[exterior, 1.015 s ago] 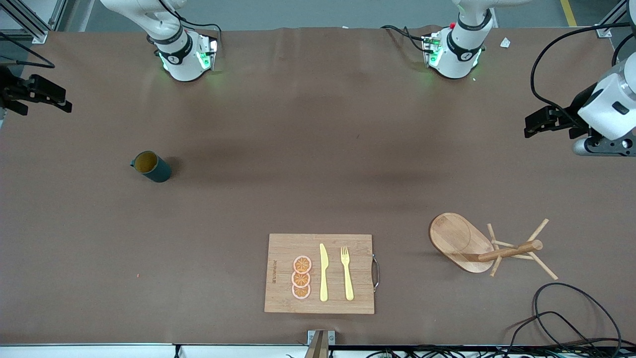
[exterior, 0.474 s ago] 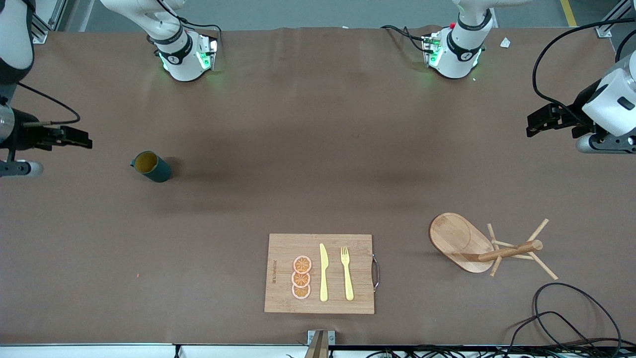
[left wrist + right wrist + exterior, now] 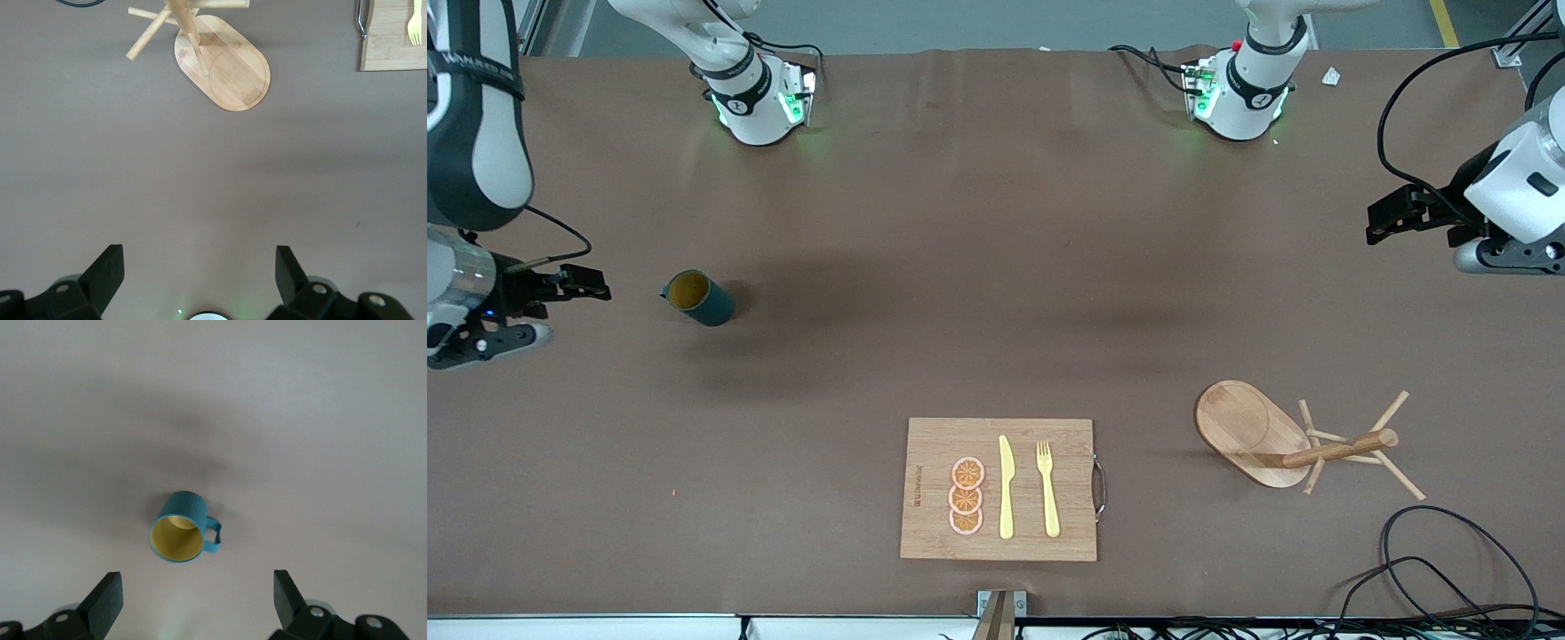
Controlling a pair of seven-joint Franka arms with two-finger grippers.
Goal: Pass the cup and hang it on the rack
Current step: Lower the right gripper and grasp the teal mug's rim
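As the front view was read from the right arm's end of the table toward the left arm's end, the right gripper came first, coming down well above the brown table covering just beside the small dark teal cylindrical cup. Its fingers stood fully apart and held nothing, a posture that suited an approach to a first grasp. The cup stood upright on the covering, apart from the gripper, with its loop handle turned toward that gripper; in the right wrist view the cup lay ahead of the spread fingers, showing a ribbed teal wall and a yellowish inside (apparently empty).

Midway along, nearer the front camera, lay a rectangular bamboo cutting board bearing three orange slices, a yellow knife and a yellow fork; it played no evident part in the task.

Toward the left arm's end stood the light wooden rack, an oval base with a thick post and thin angled pegs, all bare. The left gripper waited over the covering well apart from the cup, its fingers wide apart and empty, probably stationed to receive the hand-over near the rack.
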